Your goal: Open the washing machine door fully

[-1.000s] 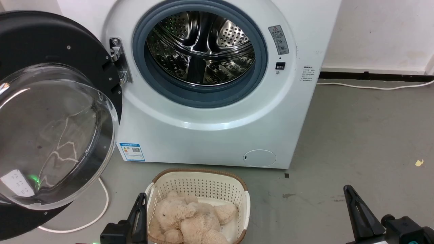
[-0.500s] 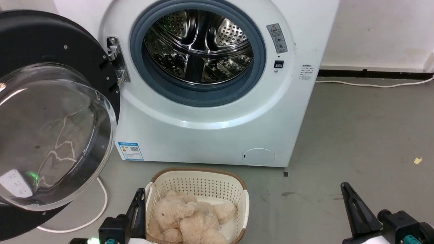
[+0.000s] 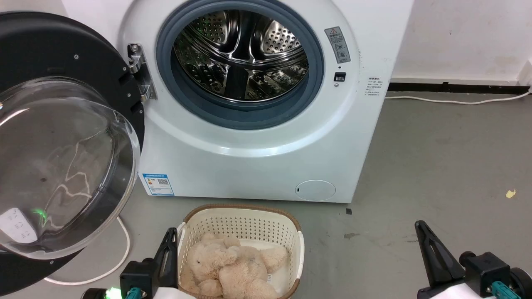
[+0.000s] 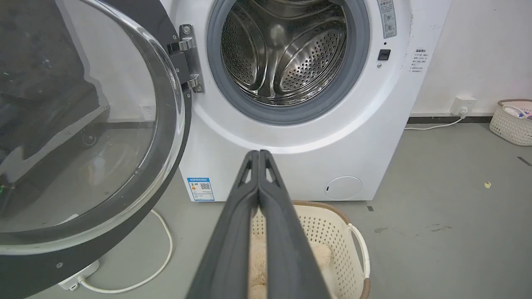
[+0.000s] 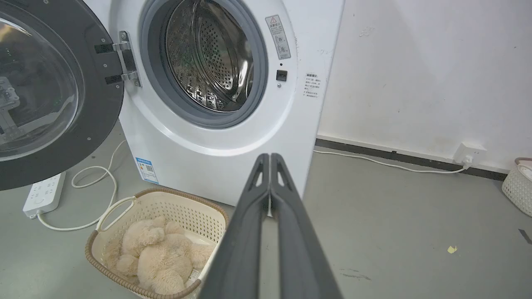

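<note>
Door job is looking basically done to me: the door [image 3: 62, 158] is hanging swung way out on its hinge [image 3: 139, 70] at the left of the head frame, glass bowl facing the camera, and the washer [image 3: 249, 158] is showing its opening fully uncovered in the upper middle. I'm guessing little or nothing is left to push, though I can't tell if the hinge has more travel. The left gripper [image 4: 258, 154] is sitting at the lower left just beside the basket [image 3: 241, 209] and the right gripper [image 5: 269, 157] at the lower right over bare floor, each with fingers pressed together, gripping nothing and well apart from the door. Containers: the drum [image 3: 241, 54] is showing only bare steel as far as I'm seeing, the basket in front of the washer is holding a beige teddy [image 3: 232, 270], and a second basket [image 4: 513, 124] is sitting by the wall at the far right of the wrist frames, contents too small to tell
</note>
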### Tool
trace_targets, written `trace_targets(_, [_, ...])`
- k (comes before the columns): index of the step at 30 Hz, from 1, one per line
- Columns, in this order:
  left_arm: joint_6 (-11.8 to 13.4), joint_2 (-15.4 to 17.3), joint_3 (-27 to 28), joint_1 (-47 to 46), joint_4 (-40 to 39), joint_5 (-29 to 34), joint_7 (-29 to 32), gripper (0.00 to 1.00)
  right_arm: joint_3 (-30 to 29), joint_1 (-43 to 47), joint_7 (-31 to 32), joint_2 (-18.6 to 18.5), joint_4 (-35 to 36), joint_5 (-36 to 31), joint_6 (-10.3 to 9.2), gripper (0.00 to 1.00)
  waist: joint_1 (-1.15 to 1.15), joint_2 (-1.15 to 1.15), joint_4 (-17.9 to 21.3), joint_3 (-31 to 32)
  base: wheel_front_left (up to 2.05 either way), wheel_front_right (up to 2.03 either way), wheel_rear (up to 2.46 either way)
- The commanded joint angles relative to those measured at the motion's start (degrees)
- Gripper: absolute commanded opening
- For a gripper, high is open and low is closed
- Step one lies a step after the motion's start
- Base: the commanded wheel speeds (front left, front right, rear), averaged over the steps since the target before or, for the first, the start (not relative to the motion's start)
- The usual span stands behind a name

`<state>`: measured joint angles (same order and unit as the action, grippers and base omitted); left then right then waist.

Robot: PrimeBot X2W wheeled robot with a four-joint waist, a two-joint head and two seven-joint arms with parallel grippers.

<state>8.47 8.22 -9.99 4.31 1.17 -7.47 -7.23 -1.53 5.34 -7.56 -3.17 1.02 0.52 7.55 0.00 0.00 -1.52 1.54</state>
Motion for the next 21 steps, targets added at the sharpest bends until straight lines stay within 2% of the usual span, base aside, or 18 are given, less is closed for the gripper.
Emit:
trace_targets(1, [-0.4, -0.2, 0.6, -1.3, -0.3, 0.7, 0.3, 0.0, 0.1, -0.9, 0.3, 0.1, -0.1, -0.2, -0.03, 0.0, 0.0, 0.0, 0.0, 0.0, 0.0, 0.0, 0.0])
trace_targets(21, [-3.0, -1.9, 3.7, -2.3, -0.6, 2.9, 2.6, 0.0, 0.6, -2.4, 2.7, 0.2, -0.4, -0.3, -0.04, 0.0, 0.0, 0.0, 0.5, -0.5, 0.0, 0.0, 0.0])
